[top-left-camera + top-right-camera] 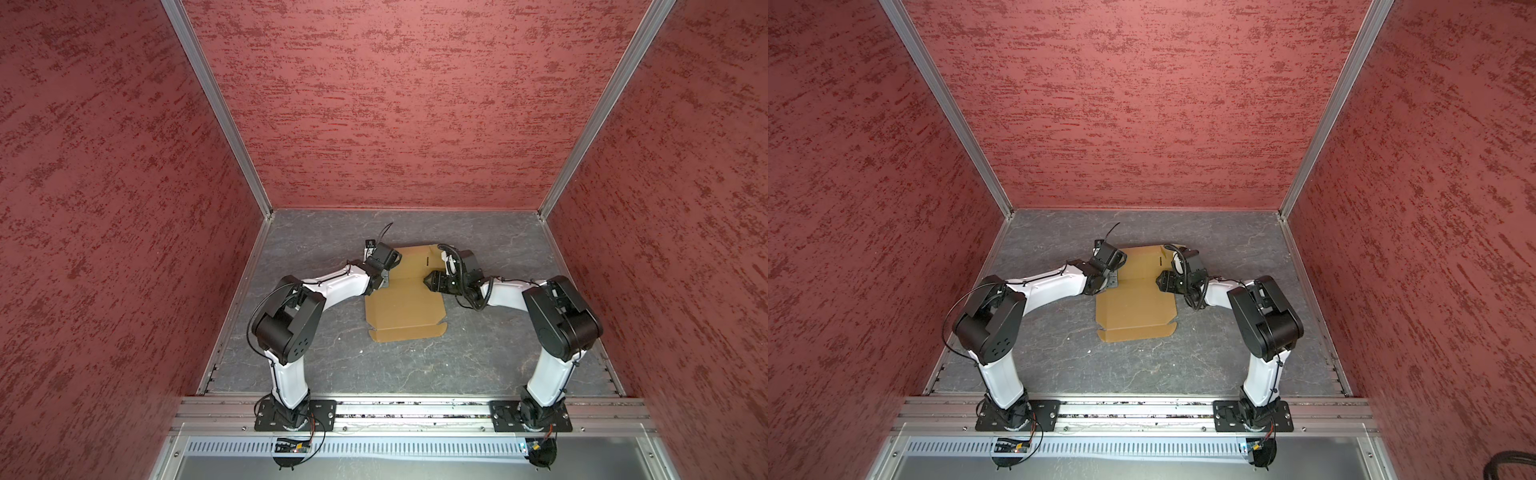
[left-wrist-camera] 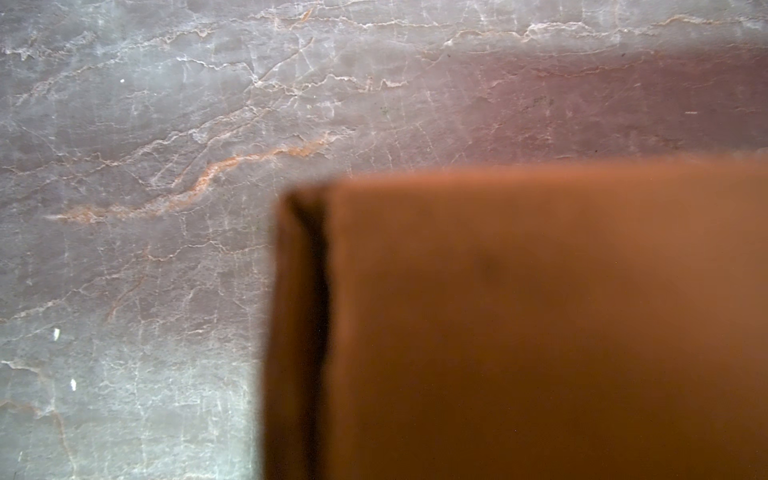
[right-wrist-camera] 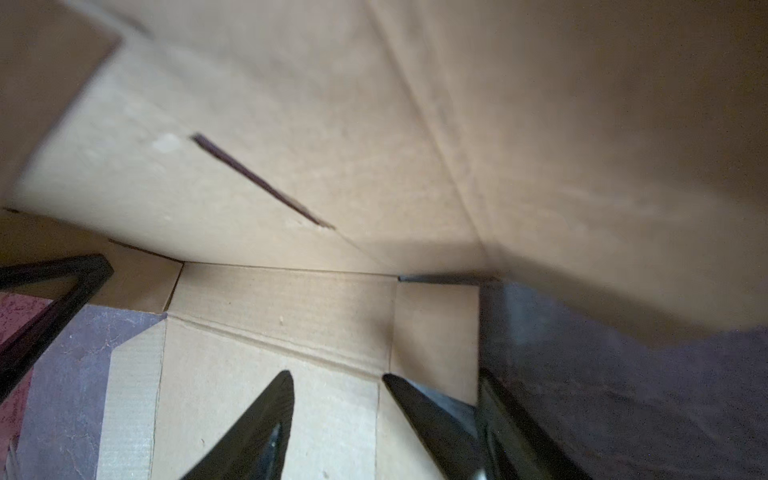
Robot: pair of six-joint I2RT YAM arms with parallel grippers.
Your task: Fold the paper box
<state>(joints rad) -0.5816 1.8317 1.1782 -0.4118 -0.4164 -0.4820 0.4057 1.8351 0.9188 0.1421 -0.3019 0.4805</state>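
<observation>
One paper box (image 1: pixel 405 305), left gripper (image 1: pixel 383 286), right gripper (image 3: pixel 336 376)

Three red walls (image 1: pixel 374 104) with dark red speckles fill the top and both sides of both top views. Shiny metal strips (image 1: pixel 218 108) run down the corners. The surface (image 1: pixel 415 374) in the lower middle is gray like stone, with thin pale cracks. A silver rail (image 1: pixel 415 409) crosses the bottom.

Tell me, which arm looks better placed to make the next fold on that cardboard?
Probably the right: the right gripper is open, poised over the right side of the paper box. The left gripper is shut at its left edge, apparently holding it.
</observation>
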